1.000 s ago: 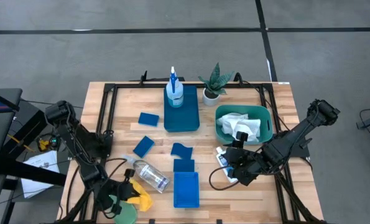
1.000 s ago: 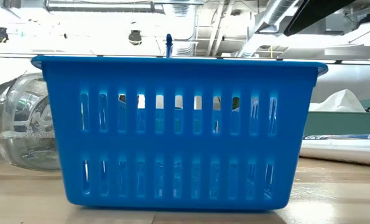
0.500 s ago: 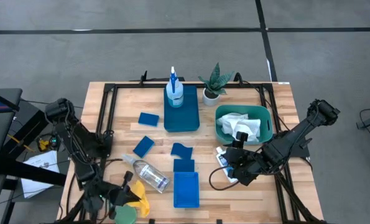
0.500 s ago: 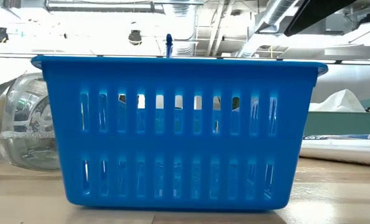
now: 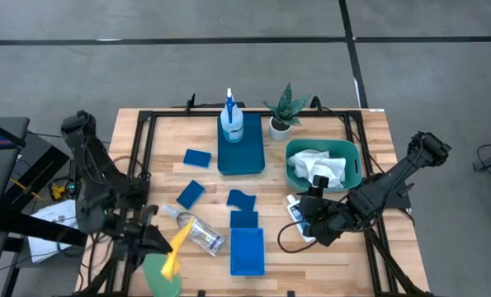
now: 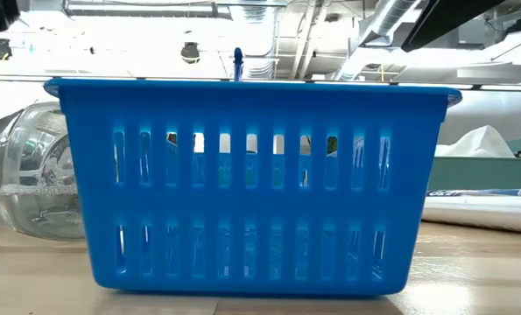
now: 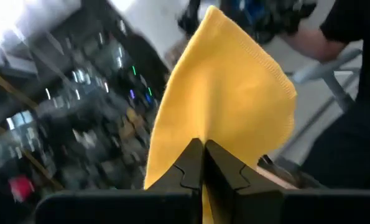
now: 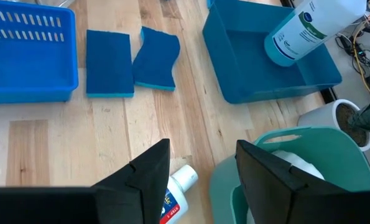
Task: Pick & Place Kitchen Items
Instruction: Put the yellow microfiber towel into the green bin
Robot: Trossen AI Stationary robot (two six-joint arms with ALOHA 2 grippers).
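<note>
My left gripper (image 5: 169,239) is shut on a yellow cloth (image 5: 177,249) near the table's near left corner. A green cloth (image 5: 160,277) lies flat at the near edge, under it. A clear plastic bottle (image 5: 198,232) lies on its side beside them. My right gripper (image 8: 200,180) stands open by the teal tub (image 5: 354,162), its fingers well above a white blue-labelled bottle (image 8: 175,190) that lies on the table. Several blue sponges (image 5: 191,194) lie mid-table. A spray bottle (image 5: 230,120) stands in the far blue tray (image 5: 249,158). My left gripper pinches the yellow cloth between its two shut fingertips at a gathered spot (image 7: 201,132) on one edge. The fingers come at it about level. The cloth fans out past the fingertips, slack, and is raised off the table above the green cloth.
A slotted blue basket (image 5: 247,252) stands at the near middle and fills the low view (image 6: 251,184). White cloths (image 5: 315,165) fill the teal tub. A small potted plant (image 5: 283,111) stands at the far edge. Bare wood (image 8: 66,143) lies near my right gripper.
My left gripper has risen from the near edge and rolled. It stays shut on the yellow cloth, which has lifted off the green cloth and now trails from the fingers. The green cloth has stayed put.
</note>
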